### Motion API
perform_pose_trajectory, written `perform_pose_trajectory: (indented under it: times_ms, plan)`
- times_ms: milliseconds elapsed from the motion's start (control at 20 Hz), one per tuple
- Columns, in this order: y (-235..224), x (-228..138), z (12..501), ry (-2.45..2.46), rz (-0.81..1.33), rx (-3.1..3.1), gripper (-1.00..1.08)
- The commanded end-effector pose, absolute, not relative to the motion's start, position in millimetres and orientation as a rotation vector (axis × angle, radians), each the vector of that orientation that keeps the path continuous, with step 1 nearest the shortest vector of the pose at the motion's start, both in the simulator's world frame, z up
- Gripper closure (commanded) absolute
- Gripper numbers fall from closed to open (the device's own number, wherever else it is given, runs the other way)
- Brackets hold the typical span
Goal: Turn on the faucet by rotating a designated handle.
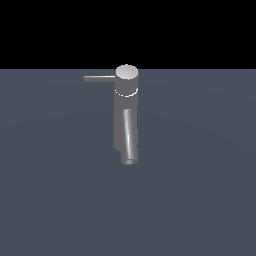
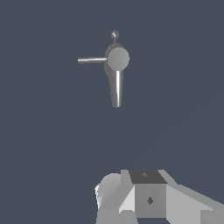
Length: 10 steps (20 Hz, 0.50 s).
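One faucet (image 1: 126, 117) stands upright on the flat grey floor (image 1: 200, 200) in the exterior view, a bit above frame centre. Body is a grey cylinder w/ a lighter round cap (image 1: 127, 73) on top. Handle (image 1: 100, 78), a thin straight rod, sticks out sideways from the cap toward the exterior view's left, about level. Spout (image 1: 129, 137), a thicker slanted tube, runs down the front of the body, its open end low, toward the camera. My arm and claw aren't in this view; nothing touches the faucet.

Wrist view: I look down on the faucet from above and well apart. Cap reads as a round disc; handle is a slim rod off its side, at roughly a right angle to the spout. Spout tapers away from the cap, w/ a bright streak along it. A small round knob (image 2: 115, 34) shows just past the cap, opposite the spout; can't tell what it is. White and grey blocky parts of my claw (image 2: 148, 199) fill the frame edge, w/ a dark panel on the middle block. Fingertips aren't visible, so I can't tell if the claw is apart or together. Claw holds nothing that I can see, and is clear of handle and faucet.
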<state>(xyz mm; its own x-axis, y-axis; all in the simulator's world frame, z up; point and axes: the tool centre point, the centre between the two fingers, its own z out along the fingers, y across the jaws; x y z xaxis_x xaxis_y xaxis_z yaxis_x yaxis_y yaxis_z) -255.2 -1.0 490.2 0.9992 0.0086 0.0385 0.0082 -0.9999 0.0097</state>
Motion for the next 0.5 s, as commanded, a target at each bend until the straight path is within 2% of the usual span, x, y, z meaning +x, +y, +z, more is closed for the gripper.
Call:
perform_pose_trajectory:
  times_ms: [0, 450]
  plan:
    - [-1.0, -255.2, 490.2, 0.013, 0.060, 3.131, 1.08]
    - [5.0, -252.2, 480.2, -0.073, 0.084, 3.148, 1.08]
